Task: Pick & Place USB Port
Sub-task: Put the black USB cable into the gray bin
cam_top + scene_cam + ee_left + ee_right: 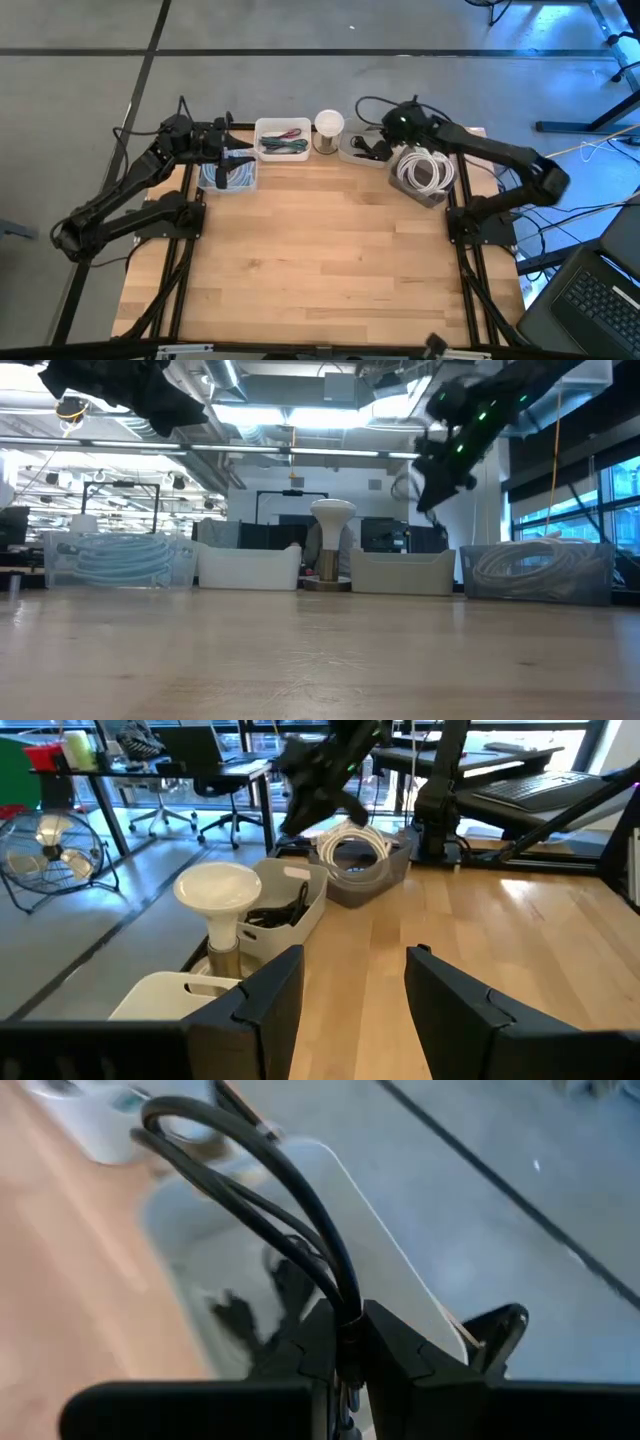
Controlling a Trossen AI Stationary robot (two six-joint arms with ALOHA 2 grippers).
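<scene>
My right gripper (345, 1345) is shut on a black cable (290, 1200) above the white bin (400, 1280) just right of the lamp; more black cable pieces (235, 1315) lie on that bin's floor. In the high view this gripper (385, 140) is over the same bin (352, 152). My left gripper (350, 985) is open and holds nothing; it hovers at the far left (232, 152), over the clear bin of light blue cables (228, 177). A USB port as such I cannot make out. My right gripper pinches the black cable between its two fingers where two strands run side by side (345, 1305). The strands rise past the fingertips and bend over into a loop (190, 1125). That loop is clear of the bin; the cable's other end is hidden behind the fingers.
Along the far edge stand the blue-cable bin (120, 560), a white bin with coloured cables (282, 138), a white mushroom-shaped lamp (328, 125), the bin of black cables (400, 572) and a clear bin of white cables (425, 175). Bare wooden tabletop (320, 260) fills the near half.
</scene>
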